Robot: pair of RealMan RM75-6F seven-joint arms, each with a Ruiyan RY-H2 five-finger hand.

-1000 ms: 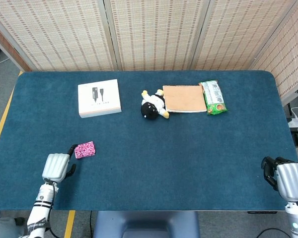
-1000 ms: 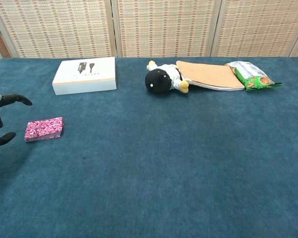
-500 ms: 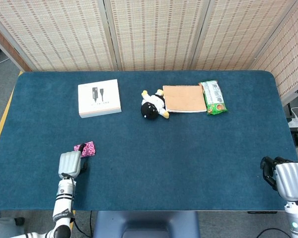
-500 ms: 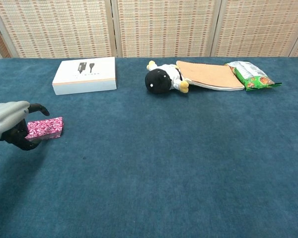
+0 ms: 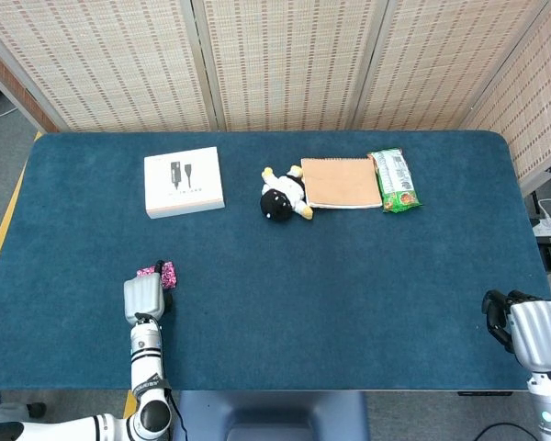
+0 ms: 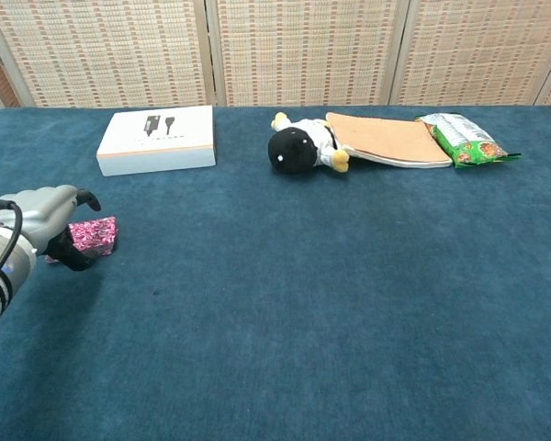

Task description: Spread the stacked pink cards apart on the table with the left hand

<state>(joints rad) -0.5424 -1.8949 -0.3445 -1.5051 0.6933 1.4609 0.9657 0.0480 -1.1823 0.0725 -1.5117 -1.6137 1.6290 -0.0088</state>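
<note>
Backdrop: woven screens behind blue felt table [image 5: 349, 276].
Left hand [image 6: 39, 220]: lower left, fingers curled over pink cards [image 6: 95, 233], grip unclear.
Risk: stack probably slides whole, no fanning.

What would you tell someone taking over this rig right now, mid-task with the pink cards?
Left hand: over the near-left end of the pink cards, fingers curled at the stack; whether it grips or only touches, I cannot tell.
Right hand: idle at the table's near-right edge, fingers curled, holding nothing.
Cards: one compact stack, near-left of the table, in front of the white box.
Done: the left hand is at the stack.
Left: fan the cards apart on the cloth.
</note>
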